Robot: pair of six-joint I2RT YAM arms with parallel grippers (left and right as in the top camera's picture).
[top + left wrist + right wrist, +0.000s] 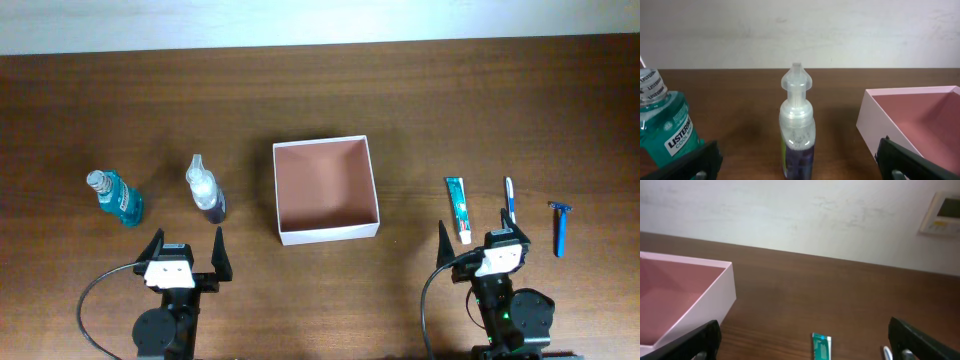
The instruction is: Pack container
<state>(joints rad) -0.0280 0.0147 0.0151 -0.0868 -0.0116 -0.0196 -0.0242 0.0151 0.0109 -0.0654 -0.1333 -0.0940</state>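
Dark brown wood grain runs across the table (320, 100), with a pale wall behind it in both wrist views. At far left stands a teal mouthwash bottle (118, 198); the left wrist view shows "LISTERINE" and "COOL" on its label, and the brand name again on the clear cap. Just to its right, apart from it, stands a clear pump bottle (205, 190) with dark purple liquid; its label cannot be read. The left gripper (187, 245) sits near the front edge, below and between the two bottles, with its fingers (690, 162) spread wide and empty.

The container (330, 234) rests at mid-table, square and open-topped, with thin white walls and a reddish-brown floor in full view; it touches none of the other items.

To the right lies a green toothpaste tube (459, 208), its print too small to read. The right gripper (484, 240) is parted too, gripping nothing — its fingers (920, 340) frame the tube's end. Next comes a toothbrush (510, 198), its lower end hidden by the gripper; then a blue razor (561, 228), set apart. A wall panel (941, 214) shows at upper right — its writing is illegible.
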